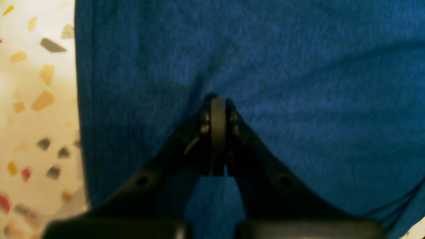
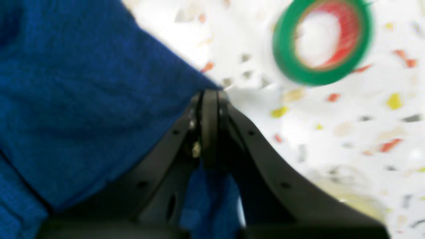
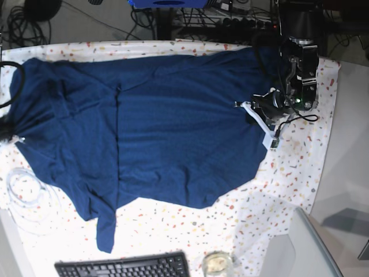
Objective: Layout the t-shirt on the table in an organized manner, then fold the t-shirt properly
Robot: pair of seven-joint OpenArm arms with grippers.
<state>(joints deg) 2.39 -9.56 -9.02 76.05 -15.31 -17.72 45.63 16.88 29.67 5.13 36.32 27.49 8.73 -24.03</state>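
**Operator:** Pincers first. Left pincer point(image 1: 217, 109) has its jaws pressed together, tips on the t-shirt point(image 3: 167, 121). From its wrist view the cloth puckers toward the tips, so I judge it has a pinch of fabric, though I can't see a fold between the pads. Right pincer point(image 2: 210, 99) is closed too, right at a slanted edge of the shirt, with blue cloth showing behind the jaws. I read that as a grip on the hem or corner.

**Observer:** Where's the shirt lying?

**Operator:** Spread across most of the counter point(image 3: 288, 190), roughly flat, with wrinkles along the near edge and a narrow strip hanging down toward the keyboard point(image 3: 124, 266). One side, at the overhead view's left, is bunched and folded over. I'd say layout is only partly done.

**Observer:** Why hold both ends?

**Operator:** My guess is that gripping opposite sides lets me tension the cloth and pull out the creases before folding.

**Observer:** Arm poses?

**Operator:** Left arm point(image 3: 288, 98) reaches in from the far corner at the overhead view's right, wrist bent low over the shirt's edge. The right arm I can barely make out at the opposite edge. A green tape roll point(image 2: 320, 41) lies on the counter just beyond its tips, clear of the shirt.
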